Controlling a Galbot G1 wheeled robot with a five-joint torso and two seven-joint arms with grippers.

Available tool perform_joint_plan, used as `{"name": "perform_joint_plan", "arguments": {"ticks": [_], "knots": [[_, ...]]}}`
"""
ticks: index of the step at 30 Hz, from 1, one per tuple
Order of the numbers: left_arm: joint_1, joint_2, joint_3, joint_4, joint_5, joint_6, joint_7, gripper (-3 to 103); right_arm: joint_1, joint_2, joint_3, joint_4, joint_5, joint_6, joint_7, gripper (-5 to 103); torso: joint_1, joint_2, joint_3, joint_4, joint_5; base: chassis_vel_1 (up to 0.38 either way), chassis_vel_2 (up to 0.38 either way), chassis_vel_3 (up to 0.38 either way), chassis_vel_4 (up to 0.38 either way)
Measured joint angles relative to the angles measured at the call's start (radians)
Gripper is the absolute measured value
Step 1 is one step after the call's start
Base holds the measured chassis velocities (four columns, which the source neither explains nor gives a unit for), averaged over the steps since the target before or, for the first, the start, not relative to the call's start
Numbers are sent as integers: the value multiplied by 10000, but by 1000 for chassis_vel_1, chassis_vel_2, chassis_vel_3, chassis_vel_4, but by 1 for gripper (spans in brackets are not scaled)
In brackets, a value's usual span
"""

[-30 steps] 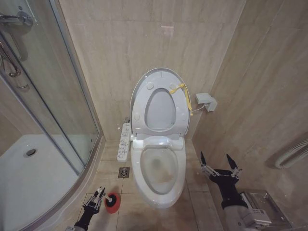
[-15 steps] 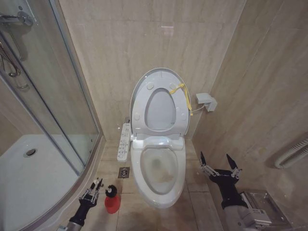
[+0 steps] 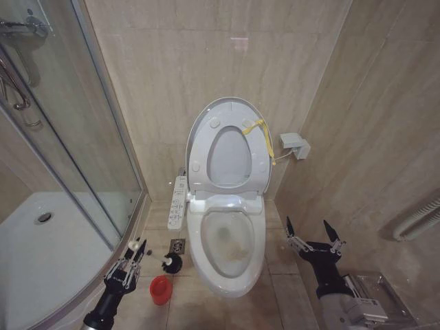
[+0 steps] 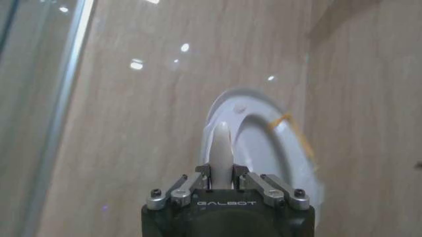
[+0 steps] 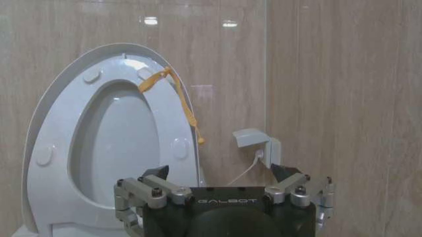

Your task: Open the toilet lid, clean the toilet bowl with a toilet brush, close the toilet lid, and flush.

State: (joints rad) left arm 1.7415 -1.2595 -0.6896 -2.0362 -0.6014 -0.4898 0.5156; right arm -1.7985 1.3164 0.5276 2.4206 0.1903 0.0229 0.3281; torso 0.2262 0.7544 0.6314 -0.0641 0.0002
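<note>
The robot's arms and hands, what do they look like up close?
Both arms are black tubes ending in a black hand body lettered GALBOT in white. The left hand and right hand carry silver metal finger links with dark screws; the right's fingers end in black pointed tips. Behind the right arm sits a silver-grey housing.

Toilet lid [image 3: 206, 130]: large white glossy oval, raised upright against the beige wall at frame centre, underside facing out, round bumpers visible, yellow cord tied at its upper right edge. The ring seat was raised with it.

Toilet bowl [image 3: 228, 240]: white elongated ceramic basin, lower centre of frame, uncovered, with smooth glossy inner walls and a yellowish patch near the bottom.

Toilet brush [image 3: 171, 262]: slim white handle, dark round bristle head. Head sat lower centre-left, just beside the bowl's left side; the handle ran toward the upper left.
</note>
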Motion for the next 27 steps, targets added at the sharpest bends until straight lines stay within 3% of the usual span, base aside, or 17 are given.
{"name": "perform_joint_plan", "arguments": {"ticks": [4, 9, 15, 20, 27], "knots": [[14, 221, 107, -858, -485, 480, 110, 22, 0, 0, 0, 0, 0, 0, 0, 100, -1, 0, 0, 1, 0, 0, 0, 0, 0], [-751, 721, 310, -784, -1223, 956, 632, 22, 0, 0, 0, 0, 0, 0, 0, 100, 0, 0, 1, -2, -2, 0, 0, 0, 0], [-2212, 1853, 619, 231, -3098, 1600, 1850, 22, 0, -1, 0, 0, 0, 0, 0, 100, 0, 0, 2, 0, -4, 0, 0, 0, 0], [-3496, 2437, 1283, 1276, -3623, 1778, 2193, 22, 0, 0, 1, 0, 0, 0, 0, 100, 1, 0, 2, 0, -4, 0, 0, 0, 0], [-4795, 2686, 2415, 2584, -3897, 1790, 2186, 22, 0, 0, 0, 0, 0, 0, 0, 100, 1, 0, 2, 0, -4, 0, 0, 0, 0]]}}
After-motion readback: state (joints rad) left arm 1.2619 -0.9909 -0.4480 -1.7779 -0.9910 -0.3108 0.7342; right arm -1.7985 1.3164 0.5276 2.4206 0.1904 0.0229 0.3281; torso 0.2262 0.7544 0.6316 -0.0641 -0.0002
